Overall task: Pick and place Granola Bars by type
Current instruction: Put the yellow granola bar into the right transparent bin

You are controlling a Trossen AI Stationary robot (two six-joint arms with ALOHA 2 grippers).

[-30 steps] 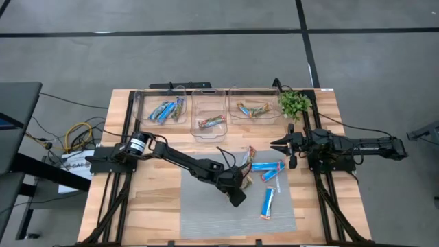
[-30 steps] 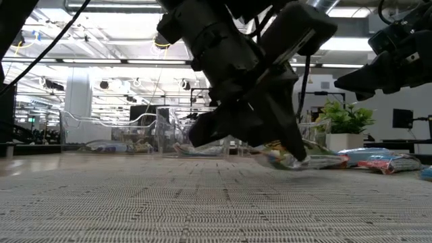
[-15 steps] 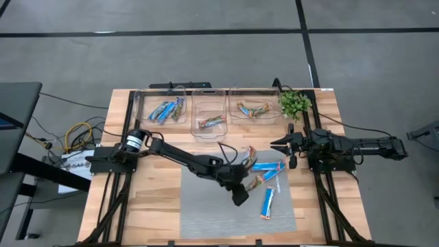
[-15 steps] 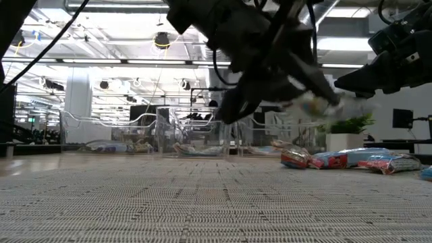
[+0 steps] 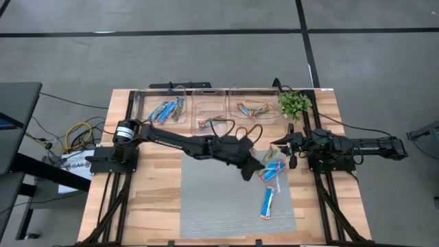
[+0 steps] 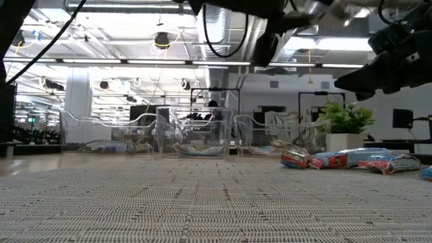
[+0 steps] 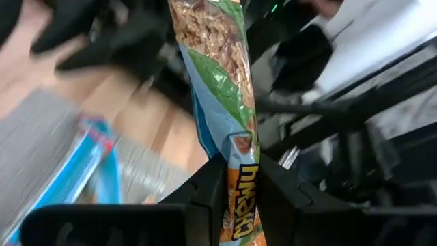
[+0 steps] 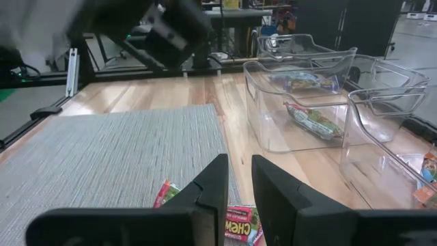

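My left gripper (image 5: pixel 252 169) hangs above the grey mat (image 5: pixel 206 206), near its far right corner, shut on a green, tan and orange granola bar (image 7: pixel 220 89). Three blue bars (image 5: pixel 274 169) (image 5: pixel 267 202) lie on the mat. More bars lie in three clear bins: blue ones (image 5: pixel 164 110), multicoloured ones (image 5: pixel 210 122) and tan-orange ones (image 5: pixel 252 108). My right gripper (image 5: pixel 284 145) waits shut at the right side, holding nothing. In the low view only a bit of my left arm (image 6: pixel 270 27) shows at the top. My left gripper pinches the bar's orange printed end (image 7: pixel 240 201) between its two fingers (image 7: pixel 208 198). The fingers come nearly level from the table's left. The bar sticks out forward past the fingertips, in line with them, and is lifted clear of the mat.
A small green plant (image 5: pixel 295 103) stands at the far right corner. In the low view several bars (image 6: pixel 337 159) lie at the mat's right. Cables (image 5: pixel 79 134) lie off the table's left. The mat's near left part is bare.
My left gripper has risen off the mat with the multicoloured bar and gone toward the far edge and a little right. It has tipped from pointing steeply down to almost level. The bar, low over the mat before, now hangs clear.
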